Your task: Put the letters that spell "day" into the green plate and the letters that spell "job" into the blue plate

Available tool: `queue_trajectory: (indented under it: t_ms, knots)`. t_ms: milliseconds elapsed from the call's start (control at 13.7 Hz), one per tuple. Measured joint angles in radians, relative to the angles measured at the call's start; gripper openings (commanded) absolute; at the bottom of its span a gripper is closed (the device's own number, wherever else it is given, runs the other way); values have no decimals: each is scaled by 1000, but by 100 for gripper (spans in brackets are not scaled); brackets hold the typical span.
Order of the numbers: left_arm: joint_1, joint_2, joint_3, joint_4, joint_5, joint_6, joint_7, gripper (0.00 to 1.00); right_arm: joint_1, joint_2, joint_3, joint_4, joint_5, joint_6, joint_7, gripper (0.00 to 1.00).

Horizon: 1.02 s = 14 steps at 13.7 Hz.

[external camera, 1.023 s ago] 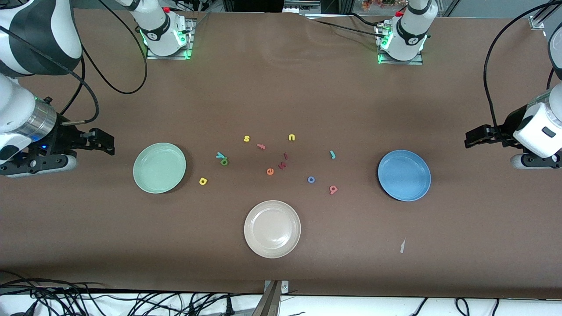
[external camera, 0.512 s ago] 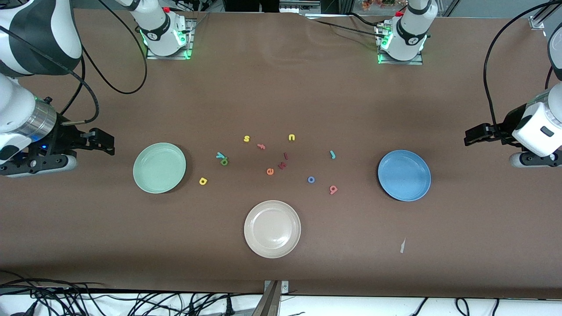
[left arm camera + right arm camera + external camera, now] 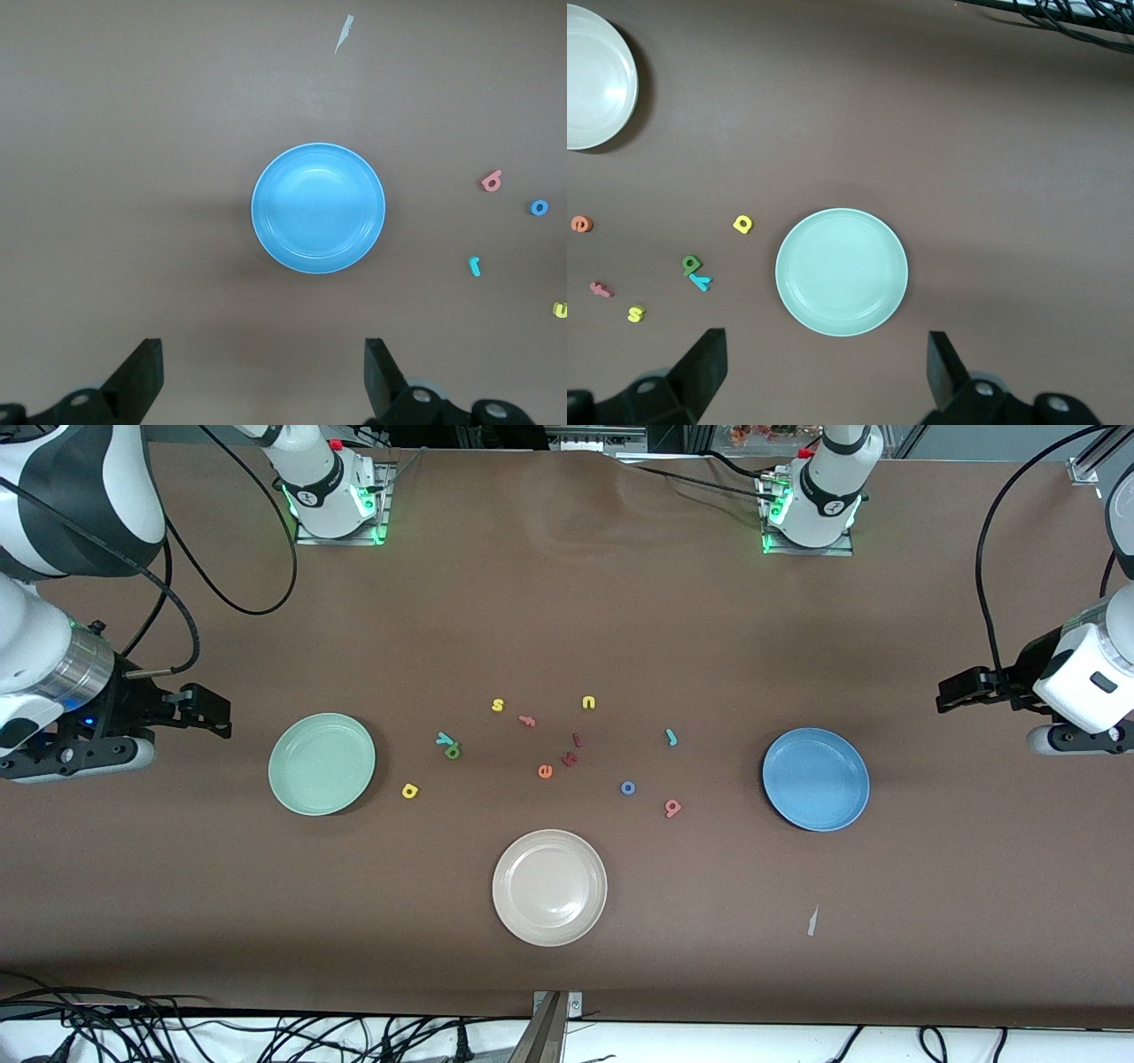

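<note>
The green plate [image 3: 322,764] lies empty at centre-left of the front view, the blue plate [image 3: 816,779] empty at centre-right, and the beige plate [image 3: 549,887] lower centre. Between them on the brown desk [image 3: 567,620] lie the dark green d [image 3: 453,752] touching the light teal y [image 3: 445,738], the yellow a [image 3: 409,790], the teal j [image 3: 671,737], the blue o [image 3: 628,787] and the pink b [image 3: 673,808].

The right gripper [image 3: 208,713] hangs at the frame's left edge and the left gripper [image 3: 961,689] at its right edge. Only the wrist views show the fingers clearly: left fingers [image 3: 142,376] and right fingers [image 3: 704,359] spread wide, holding nothing, each with its plate between them in the picture.

Since the earlier frame the left gripper has shifted slightly sideways; the right waits unmoved.
</note>
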Motion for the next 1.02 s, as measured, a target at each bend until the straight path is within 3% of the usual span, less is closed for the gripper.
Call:
queue_trajectory:
  t_ms: [1023]
  knots:
    - [1,-38,-1,-49,0,9,0,100,1,0,0,0,0,0,0,100]
